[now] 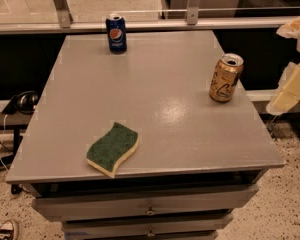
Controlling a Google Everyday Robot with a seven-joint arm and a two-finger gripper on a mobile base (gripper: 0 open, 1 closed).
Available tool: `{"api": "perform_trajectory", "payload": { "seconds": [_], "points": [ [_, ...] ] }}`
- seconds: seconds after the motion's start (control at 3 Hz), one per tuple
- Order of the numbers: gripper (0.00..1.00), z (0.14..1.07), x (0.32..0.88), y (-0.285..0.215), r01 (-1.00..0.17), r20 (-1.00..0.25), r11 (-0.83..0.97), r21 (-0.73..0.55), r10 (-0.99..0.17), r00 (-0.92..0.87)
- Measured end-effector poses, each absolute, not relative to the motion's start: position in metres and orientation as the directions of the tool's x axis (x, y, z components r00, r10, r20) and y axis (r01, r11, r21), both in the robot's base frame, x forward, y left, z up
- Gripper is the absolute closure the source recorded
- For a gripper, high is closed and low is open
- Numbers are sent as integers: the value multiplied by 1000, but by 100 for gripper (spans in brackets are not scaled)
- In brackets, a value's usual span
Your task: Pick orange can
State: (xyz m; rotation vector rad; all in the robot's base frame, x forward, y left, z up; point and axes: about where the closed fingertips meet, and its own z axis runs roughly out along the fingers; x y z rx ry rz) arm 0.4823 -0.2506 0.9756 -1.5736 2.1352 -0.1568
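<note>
At right of frame the orange can (225, 78) stands upright on the table (160, 109); the gripper (291, 86) hangs just past the edge (how open, I cannot tell). Retreat step, I judge; drawing back rightward, away from the can.

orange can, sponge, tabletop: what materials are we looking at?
orange can: metal, likely aluminium; glossy gold print, bare silver rim.
sponge: foam, pale yellow base under matte green scouring layer.
tabletop: smooth grey, laminate or paint, judging by the soft glare.
gripper hangs off the tabletop's right edge, beside the orange can.
</note>
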Motion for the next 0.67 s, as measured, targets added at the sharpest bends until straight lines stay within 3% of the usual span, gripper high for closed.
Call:
{"api": "perform_trajectory", "payload": {
  "seconds": [0.67],
  "points": [
    [0,960,537,-288,-774,-567,519,-362,-782,-259]
  ]
}}
